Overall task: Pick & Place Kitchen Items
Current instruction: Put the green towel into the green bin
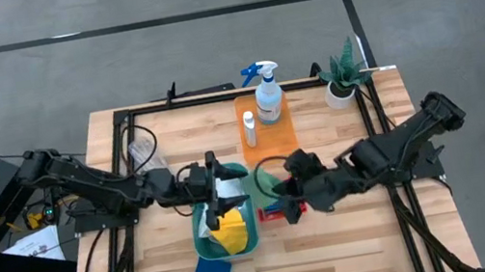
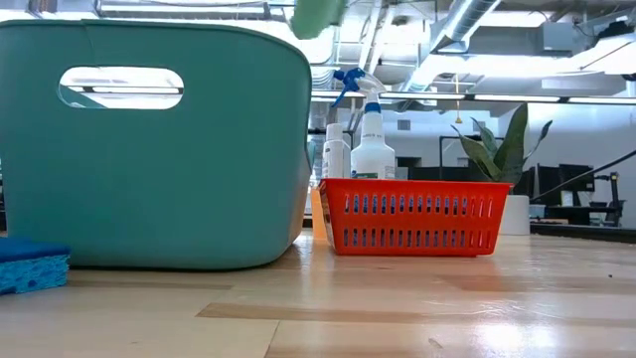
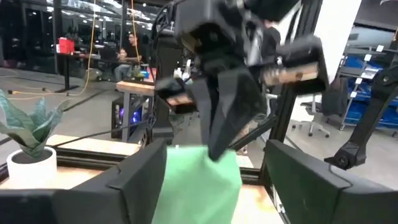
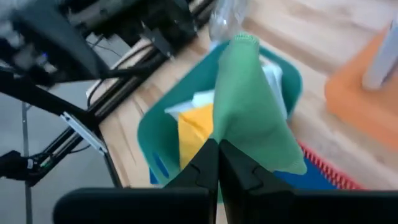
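My right gripper [image 1: 275,187] is shut on a green cloth [image 3: 199,186] held in the air just right of the teal bin [image 1: 203,242]. The cloth's lower part also shows at the top of the low view [image 2: 318,15]. My left gripper [image 3: 214,158] is open at the cloth's height, its fingertips just short of the cloth, over the bin's far end [image 1: 231,188]. A yellow cloth [image 4: 194,130] and a white cloth [image 4: 202,98] lie inside the bin. A blue sponge [image 1: 213,269] lies flat on the table at the bin's near side. My right gripper pinches the green cloth's top [image 4: 229,138] between its two shut fingers. They slant down from the table's right side. The cloth hangs slack below them, clear of the bin. My left gripper: its fingers [image 3: 140,180] do not touch the cloth.
A red slotted basket [image 2: 412,214] stands to the right of the bin. At the far side an orange tray [image 1: 283,134] carries a spray bottle [image 1: 267,93] and a small white bottle [image 1: 249,130]. A potted plant [image 1: 342,76] stands at the far right corner.
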Robot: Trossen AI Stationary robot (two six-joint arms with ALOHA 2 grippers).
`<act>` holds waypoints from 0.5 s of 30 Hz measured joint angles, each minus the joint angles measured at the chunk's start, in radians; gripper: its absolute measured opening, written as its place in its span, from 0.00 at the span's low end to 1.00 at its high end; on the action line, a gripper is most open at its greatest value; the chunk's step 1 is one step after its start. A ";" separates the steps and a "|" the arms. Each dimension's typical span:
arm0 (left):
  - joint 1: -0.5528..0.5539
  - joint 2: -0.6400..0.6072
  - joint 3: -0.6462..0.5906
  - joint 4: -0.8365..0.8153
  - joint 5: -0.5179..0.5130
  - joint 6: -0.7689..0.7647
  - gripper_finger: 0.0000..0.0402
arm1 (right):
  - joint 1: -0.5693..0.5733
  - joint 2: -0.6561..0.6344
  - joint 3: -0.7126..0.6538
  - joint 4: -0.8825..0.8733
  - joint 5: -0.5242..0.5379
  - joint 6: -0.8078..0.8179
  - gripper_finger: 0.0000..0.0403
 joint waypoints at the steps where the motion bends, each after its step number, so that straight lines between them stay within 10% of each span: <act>1: 0.004 0.005 0.001 -0.001 0.000 0.000 0.68 | -0.009 -0.003 0.000 0.018 -0.008 -0.028 0.00; 15: 0.042 0.006 0.001 -0.022 0.007 -0.053 0.71 | -0.102 -0.004 0.000 0.268 -0.124 -0.276 0.00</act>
